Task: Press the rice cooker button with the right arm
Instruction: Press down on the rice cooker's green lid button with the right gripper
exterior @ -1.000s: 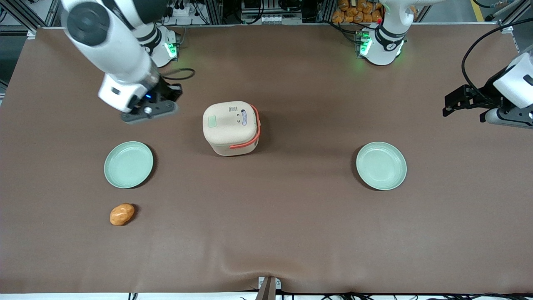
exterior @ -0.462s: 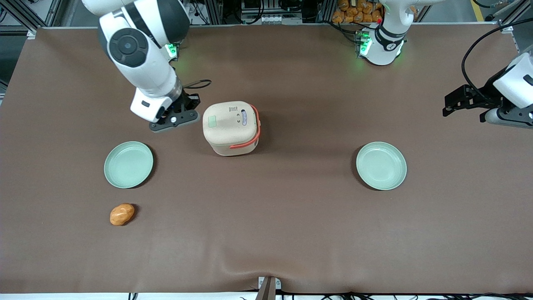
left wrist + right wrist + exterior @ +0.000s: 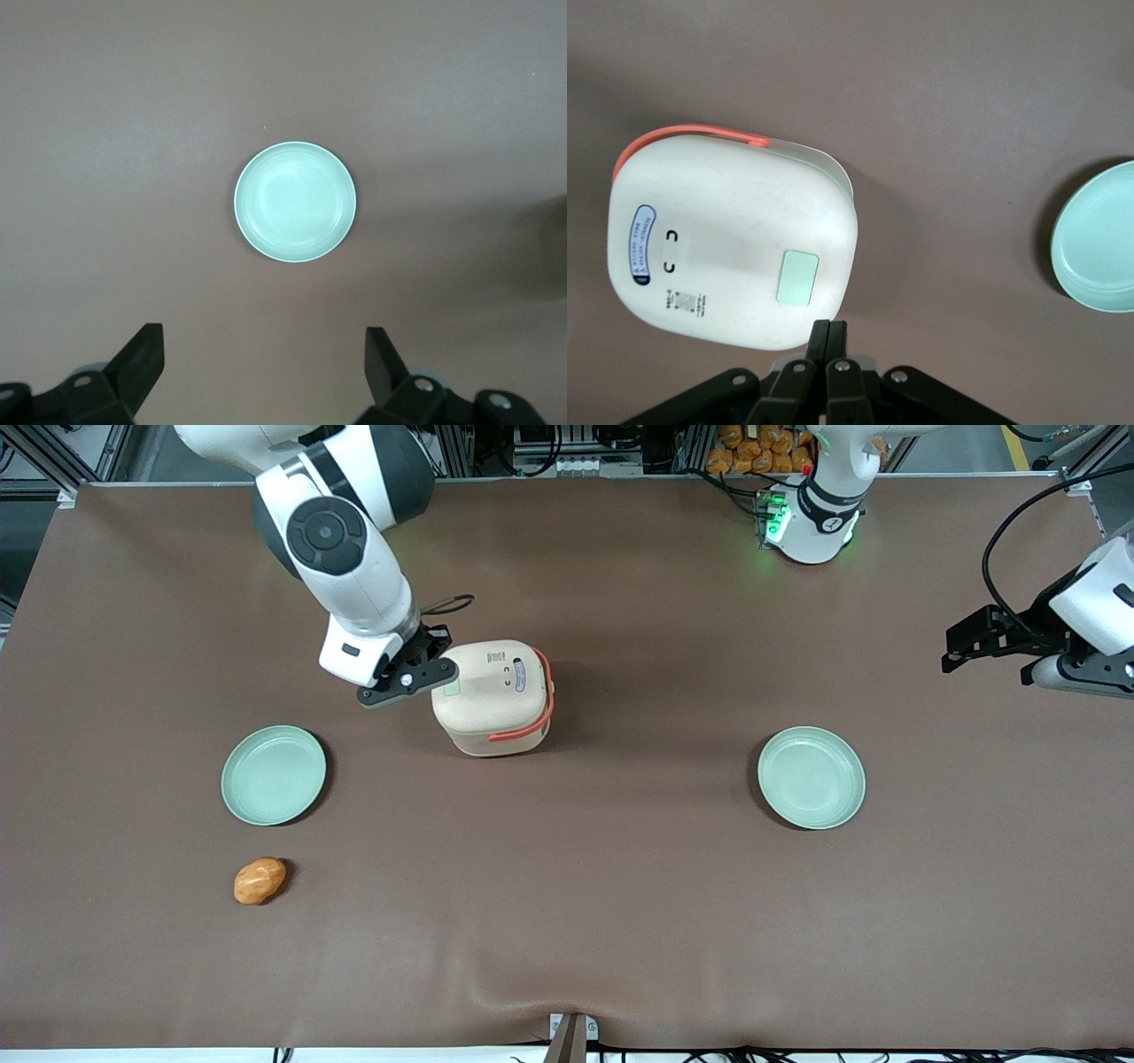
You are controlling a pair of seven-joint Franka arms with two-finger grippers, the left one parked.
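Observation:
The cream-beige rice cooker stands mid-table with its lid down and its coral-orange handle folded round the side. A pale green square button sits on the lid, near the edge toward the working arm's end. My right arm reaches down over that edge. Its black gripper is shut and empty, its tips just above the lid's edge, close to the button. In the right wrist view the shut fingertips sit at the lid's rim, a little short of the button.
A mint-green plate lies toward the working arm's end, also in the right wrist view. An orange bread-like lump lies nearer the camera than it. A second mint-green plate lies toward the parked arm's end.
My right arm has swung from the working arm's end of the table toward the cooker. The shut gripper went from well clear of it to over the lid's edge.

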